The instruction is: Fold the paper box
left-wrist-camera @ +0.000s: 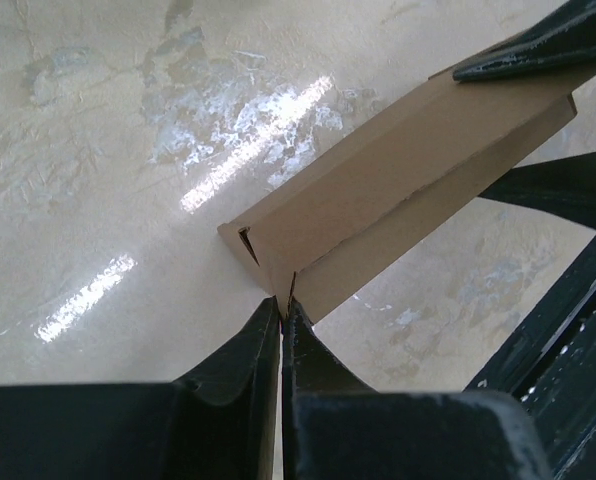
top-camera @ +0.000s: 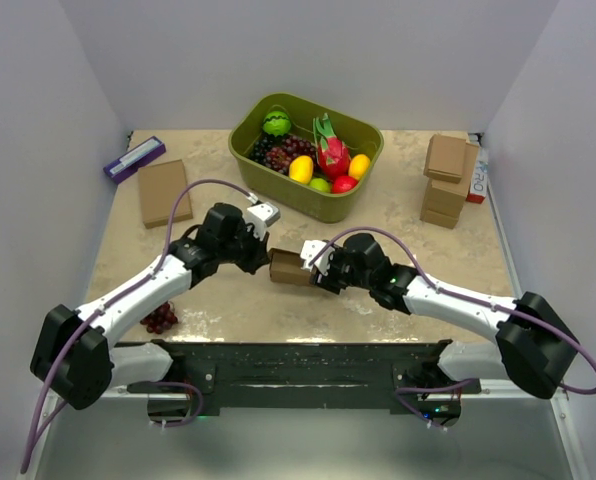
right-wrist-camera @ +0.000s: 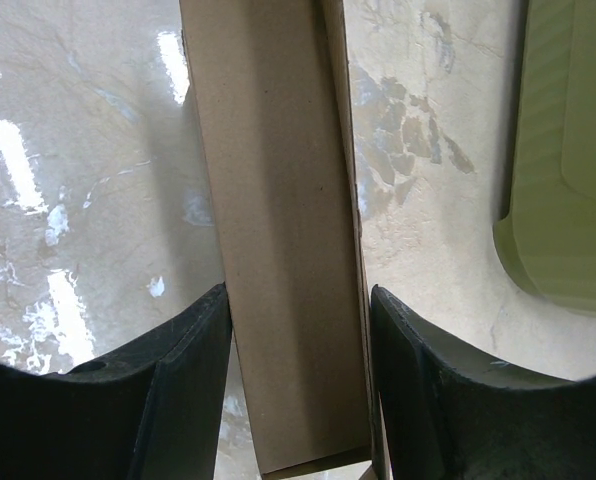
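The paper box [top-camera: 290,268] is a folded brown cardboard piece held just above the table's middle, between both arms. My left gripper [top-camera: 264,258] is shut, its fingertips pinching a thin edge at the box's near corner [left-wrist-camera: 278,270]; in the left wrist view its tips [left-wrist-camera: 281,305] meet with hardly a gap. My right gripper [top-camera: 319,271] grips the box's other end across its narrow width. In the right wrist view [right-wrist-camera: 298,292] both fingers press the sides of the box [right-wrist-camera: 278,200]. The right fingers [left-wrist-camera: 538,50] also show in the left wrist view.
A green bin [top-camera: 248,140] of toy fruit stands behind; its wall shows in the right wrist view [right-wrist-camera: 563,200]. A flat brown box [top-camera: 164,192] and a purple item [top-camera: 134,158] lie back left. Stacked small brown boxes [top-camera: 446,180] stand back right. Grapes [top-camera: 160,318] lie near left.
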Robot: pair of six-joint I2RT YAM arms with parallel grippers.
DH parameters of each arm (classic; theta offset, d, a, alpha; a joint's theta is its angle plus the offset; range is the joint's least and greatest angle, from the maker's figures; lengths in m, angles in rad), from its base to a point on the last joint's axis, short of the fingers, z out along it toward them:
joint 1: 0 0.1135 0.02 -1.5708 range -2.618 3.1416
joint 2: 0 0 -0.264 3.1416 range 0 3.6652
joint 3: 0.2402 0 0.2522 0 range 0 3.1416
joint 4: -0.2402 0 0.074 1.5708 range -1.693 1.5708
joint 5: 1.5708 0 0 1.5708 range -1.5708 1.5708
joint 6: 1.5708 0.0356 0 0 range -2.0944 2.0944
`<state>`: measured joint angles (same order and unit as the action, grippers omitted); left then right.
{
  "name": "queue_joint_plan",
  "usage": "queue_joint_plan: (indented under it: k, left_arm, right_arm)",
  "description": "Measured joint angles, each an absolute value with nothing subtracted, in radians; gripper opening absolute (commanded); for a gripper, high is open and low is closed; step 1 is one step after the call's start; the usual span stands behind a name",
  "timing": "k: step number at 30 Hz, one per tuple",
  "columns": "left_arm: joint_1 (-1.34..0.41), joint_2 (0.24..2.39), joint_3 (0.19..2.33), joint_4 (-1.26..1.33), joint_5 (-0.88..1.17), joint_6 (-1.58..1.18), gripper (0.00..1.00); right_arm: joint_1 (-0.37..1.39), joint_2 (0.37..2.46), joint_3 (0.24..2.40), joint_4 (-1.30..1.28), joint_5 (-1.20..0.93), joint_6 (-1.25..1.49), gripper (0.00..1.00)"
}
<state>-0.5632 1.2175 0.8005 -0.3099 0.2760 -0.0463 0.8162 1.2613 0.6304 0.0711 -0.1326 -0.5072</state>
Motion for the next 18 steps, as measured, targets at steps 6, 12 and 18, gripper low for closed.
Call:
queue_joint_plan:
  k: [6,12,18]
  left_arm:
    - [-0.563,1.242,0.827,-0.307,0.272,-0.175,0.00]
    - [-0.567,1.258,0.829,-0.301,0.253,-0.210,0.00]
    - [-0.579,1.267,0.829,-0.300,0.220,-0.210,0.00]
  right_arm:
    - [0.816,1.271,0.637,0.078,-0.116,-0.504,0.43]
    - [0.816,1.271,0.637,0.076,-0.110,-0.504,0.43]
    - [0.816,1.274,0.637,0.076,-0.105,-0.504,0.43]
